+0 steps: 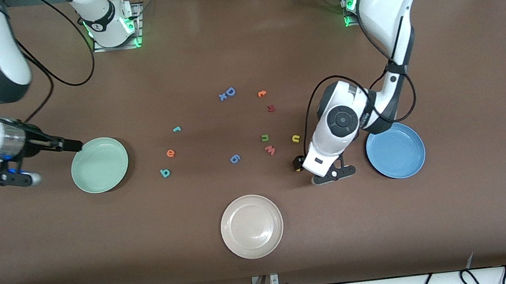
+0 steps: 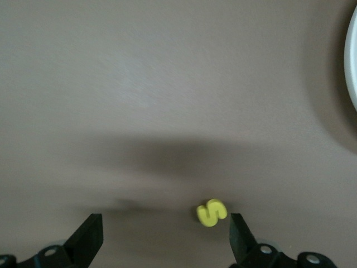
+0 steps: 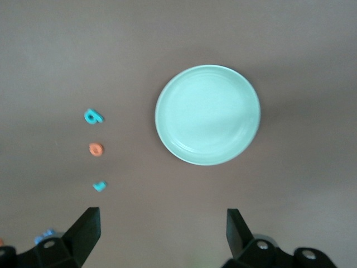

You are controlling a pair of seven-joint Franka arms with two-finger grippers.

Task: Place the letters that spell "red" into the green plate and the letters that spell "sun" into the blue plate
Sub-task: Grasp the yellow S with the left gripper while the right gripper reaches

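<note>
My left gripper [image 1: 298,163] is low over the table beside the blue plate [image 1: 395,150], open, with the yellow "s" [image 2: 212,213] lying on the table between its fingers, close to one fingertip [image 2: 239,231]. The yellow "u" [image 1: 296,138] and olive "n" [image 1: 264,137] lie a little farther from the camera. My right gripper [image 1: 71,145] hangs open and empty high beside the green plate [image 1: 99,164]. The teal "r" [image 1: 177,129], orange "e" [image 1: 170,153] and teal "d" [image 1: 165,173] lie between that plate and the table's middle. Both plates hold nothing.
A beige plate [image 1: 252,226] sits nearest the camera at mid-table. Other loose letters lie around the middle: a blue "D" [image 1: 229,92], an orange letter [image 1: 262,93], a red one [image 1: 271,108], a pink "w" [image 1: 270,149] and a blue one [image 1: 235,158].
</note>
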